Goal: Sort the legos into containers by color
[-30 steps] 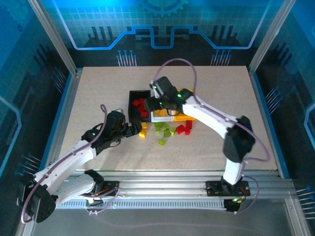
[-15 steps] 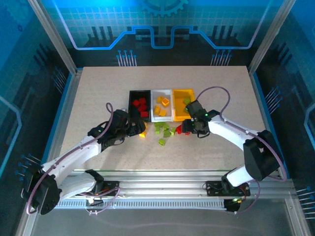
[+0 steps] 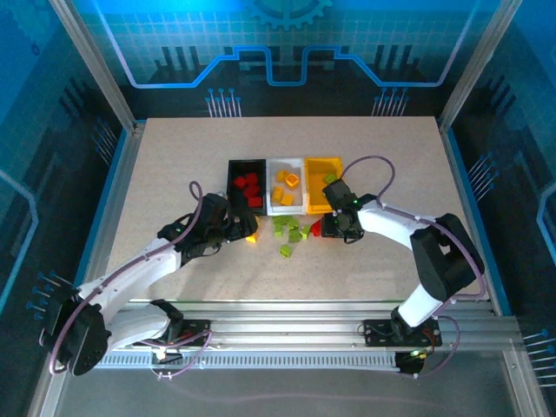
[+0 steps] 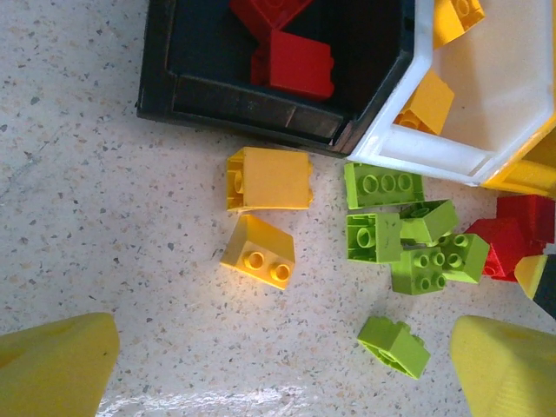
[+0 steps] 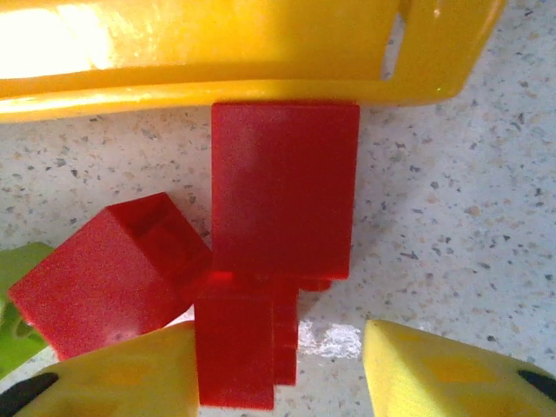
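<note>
Well, the left gripper [image 4: 280, 373] hangs low over the table [image 4: 78, 217], and its 2 yellow fingers [image 4: 54, 365] are spread wide with nothing between them. Ahead of it lie 2 yellow-orange legos [image 4: 269, 178] close together, the farther brick just beside the near wall of the black bin [image 4: 243, 102]. To their right sits a cluster of lime green legos [image 4: 373, 236], close under the corner of the white bin [image 4: 434, 158], and 1 single green brick [image 4: 393, 346] lies apart from the cluster, nearer to the gripper. Inside the black bin I see red bricks [image 4: 300, 65], and inside the white bin some orange bricks [image 4: 430, 100]. From above, the 3 bins stand in a row: black on the left, white in the middle, the yellow bin [image 3: 321, 167] on the right. The right gripper [image 5: 278, 382] is down just in front of the yellow bin, its fingers apart and not pinching. Between them is a small pile of red legos [image 5: 285, 187]: a long brick reaching up to the bin's outer wall, a cube beside it, and a 3rd piece that touches 1 finger, with a gap to the other.
</note>
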Robot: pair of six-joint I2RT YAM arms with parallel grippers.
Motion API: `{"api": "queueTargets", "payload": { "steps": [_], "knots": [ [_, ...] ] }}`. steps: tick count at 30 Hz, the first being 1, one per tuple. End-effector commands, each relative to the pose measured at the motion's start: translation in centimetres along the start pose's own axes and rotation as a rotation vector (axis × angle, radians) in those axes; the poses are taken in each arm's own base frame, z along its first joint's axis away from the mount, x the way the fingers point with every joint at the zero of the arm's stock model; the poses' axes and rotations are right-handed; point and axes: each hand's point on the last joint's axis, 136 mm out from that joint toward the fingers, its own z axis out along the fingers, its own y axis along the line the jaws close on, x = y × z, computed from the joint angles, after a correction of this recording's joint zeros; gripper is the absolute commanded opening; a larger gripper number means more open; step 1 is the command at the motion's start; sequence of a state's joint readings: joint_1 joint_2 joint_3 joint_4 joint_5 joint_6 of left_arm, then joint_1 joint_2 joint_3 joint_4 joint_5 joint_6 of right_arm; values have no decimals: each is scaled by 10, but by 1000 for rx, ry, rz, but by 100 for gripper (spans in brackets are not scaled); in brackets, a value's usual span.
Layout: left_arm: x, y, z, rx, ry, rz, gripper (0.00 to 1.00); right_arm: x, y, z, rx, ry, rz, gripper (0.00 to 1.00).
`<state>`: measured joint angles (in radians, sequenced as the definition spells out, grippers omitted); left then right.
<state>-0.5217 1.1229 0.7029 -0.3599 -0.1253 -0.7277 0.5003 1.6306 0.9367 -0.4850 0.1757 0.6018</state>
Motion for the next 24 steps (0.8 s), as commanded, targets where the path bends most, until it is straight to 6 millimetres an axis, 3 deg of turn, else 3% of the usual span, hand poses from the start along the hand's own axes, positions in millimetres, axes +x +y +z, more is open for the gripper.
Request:
{"api": "queueTargets", "payload": {
  "steps": [1,7,9,13,15,19,21,24],
  "knots": [
    [7,1,4,-1,24,2,99,-11,-1,4,9,-18,4,45],
    [8,1,4,1,31,3,99,-6,-7,1,19,-22,1,30],
    [8,2,4,-1,31,4,99,-3,-8,-8,15,-28,-9,27],
    [10,5,6,-12,33,2,99,2,3,-46,35,-108,-115,25],
    [15,10,8,-25,41,-9,99,1,23,-66,-5,-151,-183,25],
    [30,23,16,-35,65,-49,99,-11,97,-92,-182,-184,-333,25],
    [35,24,19,-33,81,-57,99,-23,138,-97,-227,-206,-414,25],
    [35,23,18,-30,86,-58,99,-46,183,-87,-278,-205,-445,25]
  ]
}}
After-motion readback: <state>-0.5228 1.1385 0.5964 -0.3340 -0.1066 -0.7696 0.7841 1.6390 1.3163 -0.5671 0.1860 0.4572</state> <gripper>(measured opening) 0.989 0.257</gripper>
